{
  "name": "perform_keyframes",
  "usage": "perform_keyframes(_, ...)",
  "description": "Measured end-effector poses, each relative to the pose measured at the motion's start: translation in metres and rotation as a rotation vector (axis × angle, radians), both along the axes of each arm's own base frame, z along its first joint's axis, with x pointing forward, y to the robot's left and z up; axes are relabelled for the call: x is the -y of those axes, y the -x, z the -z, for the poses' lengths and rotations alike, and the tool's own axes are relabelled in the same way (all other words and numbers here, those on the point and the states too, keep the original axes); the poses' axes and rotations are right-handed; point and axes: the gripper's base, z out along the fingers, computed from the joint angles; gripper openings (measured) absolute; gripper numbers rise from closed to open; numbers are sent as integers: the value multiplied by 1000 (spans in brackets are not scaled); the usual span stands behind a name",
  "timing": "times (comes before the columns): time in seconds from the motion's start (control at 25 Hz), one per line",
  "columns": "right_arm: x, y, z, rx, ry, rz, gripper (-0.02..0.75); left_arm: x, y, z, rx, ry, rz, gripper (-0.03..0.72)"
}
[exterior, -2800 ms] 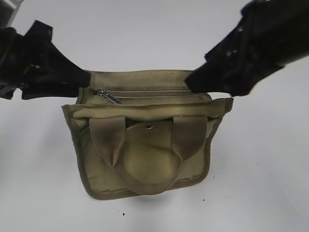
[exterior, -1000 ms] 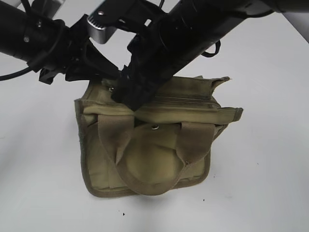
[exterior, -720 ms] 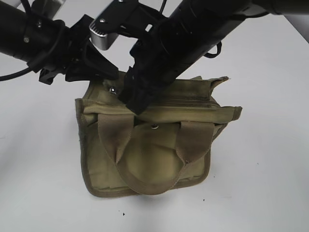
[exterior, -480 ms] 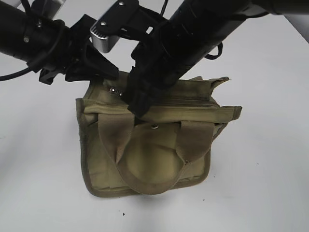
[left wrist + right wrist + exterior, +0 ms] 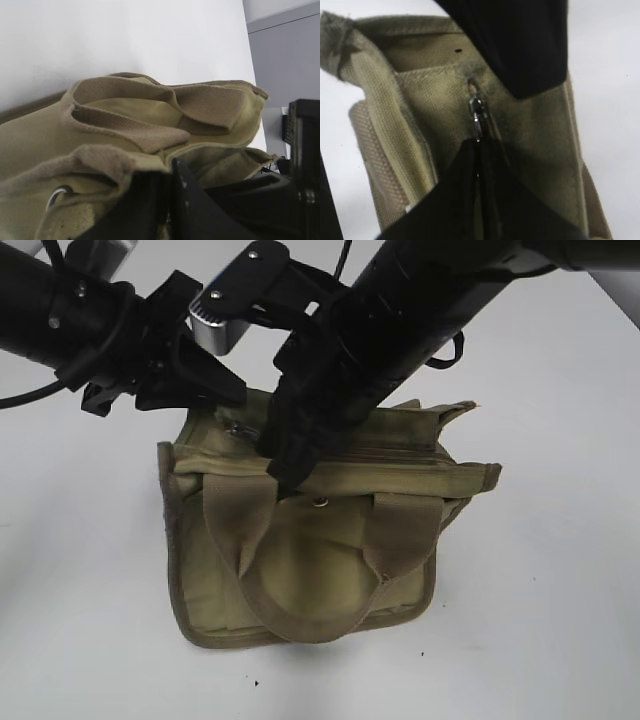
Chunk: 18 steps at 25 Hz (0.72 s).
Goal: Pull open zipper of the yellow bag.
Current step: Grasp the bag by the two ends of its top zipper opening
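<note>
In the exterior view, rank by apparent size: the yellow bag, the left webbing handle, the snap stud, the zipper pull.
1. yellow bag
2. left webbing handle
3-4. snap stud and zipper pull: both tiny, the pull half hidden by the right claw, so unranked.

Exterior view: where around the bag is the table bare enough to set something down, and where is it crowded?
Bare table lies right of the yellow bag, left of it, and along the near edge below its handles. The far side is crowded: the left gripper and right gripper cross over the bag's top at the zipper.
</note>
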Motion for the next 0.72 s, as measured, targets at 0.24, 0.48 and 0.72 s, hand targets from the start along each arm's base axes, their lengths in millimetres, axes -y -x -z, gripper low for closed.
perform_keyframes(0.24, 9, 3, -7, -5, 54, 38, 2, 1, 1, 0, -9, 7, 7, 26)
perform_keyframes(0.48, 24, 12, -23, -4, 127, 103, 2, 3, 2, -1, -17, 20, 13, 25)
perform_keyframes(0.72, 50, 10, -21, -110, 248, 231, 2, 3, 3, -2, -19, 18, 19, 25)
